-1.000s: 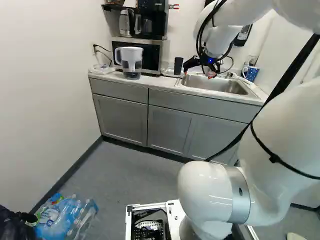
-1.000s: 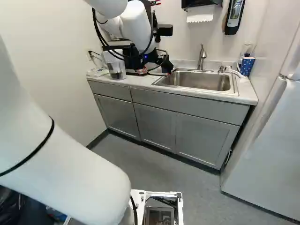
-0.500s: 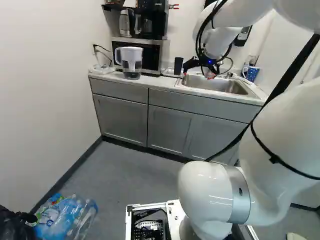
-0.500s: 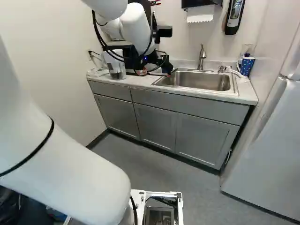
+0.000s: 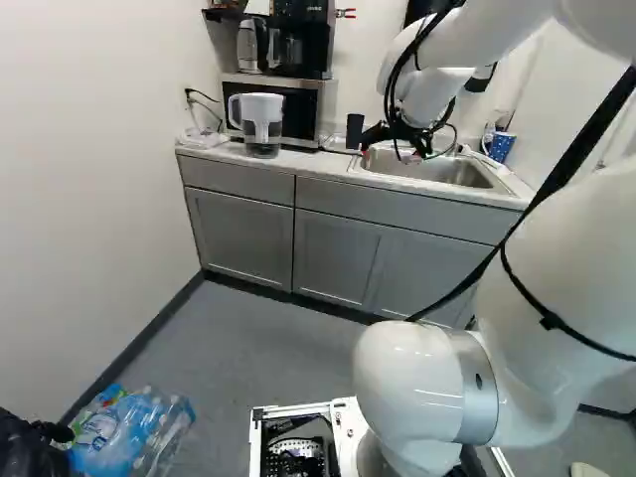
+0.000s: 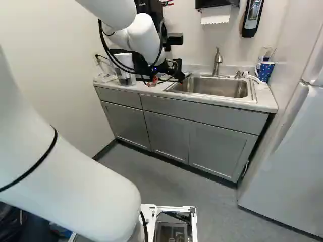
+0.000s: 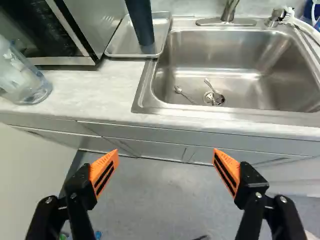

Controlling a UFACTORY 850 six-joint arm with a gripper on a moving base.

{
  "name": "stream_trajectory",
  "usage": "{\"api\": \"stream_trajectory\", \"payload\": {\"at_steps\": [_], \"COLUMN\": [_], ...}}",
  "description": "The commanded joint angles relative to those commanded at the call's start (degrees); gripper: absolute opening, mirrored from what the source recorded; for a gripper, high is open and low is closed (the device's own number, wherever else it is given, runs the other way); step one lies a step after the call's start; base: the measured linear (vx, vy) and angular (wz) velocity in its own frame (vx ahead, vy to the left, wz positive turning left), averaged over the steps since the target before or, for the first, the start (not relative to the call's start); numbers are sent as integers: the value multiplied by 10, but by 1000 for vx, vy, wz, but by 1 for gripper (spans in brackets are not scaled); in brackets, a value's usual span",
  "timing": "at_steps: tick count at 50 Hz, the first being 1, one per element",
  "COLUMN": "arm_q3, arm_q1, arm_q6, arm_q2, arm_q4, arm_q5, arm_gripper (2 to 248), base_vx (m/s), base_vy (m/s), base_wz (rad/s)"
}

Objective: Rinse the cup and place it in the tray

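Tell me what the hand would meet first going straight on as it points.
Likely the counter's front edge near the sink, though depth is unclear and the hand might hit the cabinet front instead.

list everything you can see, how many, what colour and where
cup: one, dark, on tray
tray: one, silver, between microwave and sink
sink: one, steel, in countertop
utensils: two, silver, in sink
faucet: one, silver, behind sink
mug: one, blue with white dots, beside sink
microwave: one, black and silver, on countertop
pitcher: one, white and clear, before microwave
coffee maker: one, black, above microwave
fridge: one, white, right of right base view
bottles: several, clear, on floor
arm: one, white, reaching toward counter
fingers: two, black with orange pads, spread open
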Motion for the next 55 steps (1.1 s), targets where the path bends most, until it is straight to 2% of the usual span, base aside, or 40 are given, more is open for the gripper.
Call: {"api": "stream_trajectory", "payload": {"at_steps": [28,55], "arm_q3": [81,194], "arm_q1": [24,58], "arm_q6": [8,18], "arm_q2": [11,27], "arm_q4": [-14,-34], "arm_q5": [112,270], "arm_gripper": [247,247], "base_vx": [0,0], "base_vy": [0,0], "base_wz": [0,0]}}
